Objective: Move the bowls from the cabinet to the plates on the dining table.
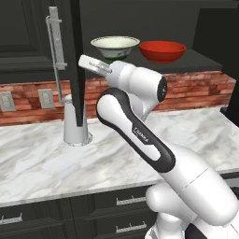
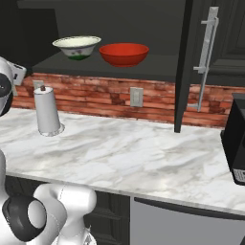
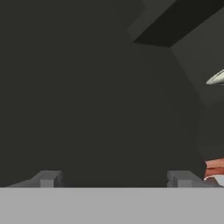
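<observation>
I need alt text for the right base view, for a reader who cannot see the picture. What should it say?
Two bowls, a cream-white bowl and a red bowl, sit side by side on the shelf of an open black cabinet above a brick wall. Below, a marble counter holds a paper towel roll.

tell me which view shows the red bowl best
The right base view: the red bowl sits whole and unblocked on the cabinet shelf beside the cream bowl. The left base view shows it whole too, farther right. In the hand view I cannot pick it out.
</observation>
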Available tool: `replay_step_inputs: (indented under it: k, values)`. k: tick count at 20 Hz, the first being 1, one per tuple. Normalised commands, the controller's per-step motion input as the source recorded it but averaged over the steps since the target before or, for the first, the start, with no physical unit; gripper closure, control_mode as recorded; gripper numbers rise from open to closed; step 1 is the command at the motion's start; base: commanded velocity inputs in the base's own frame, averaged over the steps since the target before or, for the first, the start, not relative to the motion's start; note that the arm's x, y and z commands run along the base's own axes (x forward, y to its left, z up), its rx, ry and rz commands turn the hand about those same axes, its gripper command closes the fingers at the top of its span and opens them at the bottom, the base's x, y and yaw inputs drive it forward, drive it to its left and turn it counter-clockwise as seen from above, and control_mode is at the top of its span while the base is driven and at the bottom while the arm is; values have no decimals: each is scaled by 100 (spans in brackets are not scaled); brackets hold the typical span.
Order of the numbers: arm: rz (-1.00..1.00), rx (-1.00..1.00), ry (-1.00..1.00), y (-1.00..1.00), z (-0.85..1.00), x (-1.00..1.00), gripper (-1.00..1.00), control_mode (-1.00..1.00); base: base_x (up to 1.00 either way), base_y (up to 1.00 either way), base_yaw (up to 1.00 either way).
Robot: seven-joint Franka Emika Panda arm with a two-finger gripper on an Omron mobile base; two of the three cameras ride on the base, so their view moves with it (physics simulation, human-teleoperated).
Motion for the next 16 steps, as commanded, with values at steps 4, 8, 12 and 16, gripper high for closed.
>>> replay_step_inputs:
  k: [4,8,12,16]
  values:
    - [-1,1,1,52,-11,24,-100,-100,0,0,0]
    - [0,-1,6,49,-8,27,-100,-100,0,0,0]
    - [-3,-4,7,22,3,15,-100,-100,0,0,0]
    - [-9,0,9,-8,5,2,-100,-100,0,0,0]
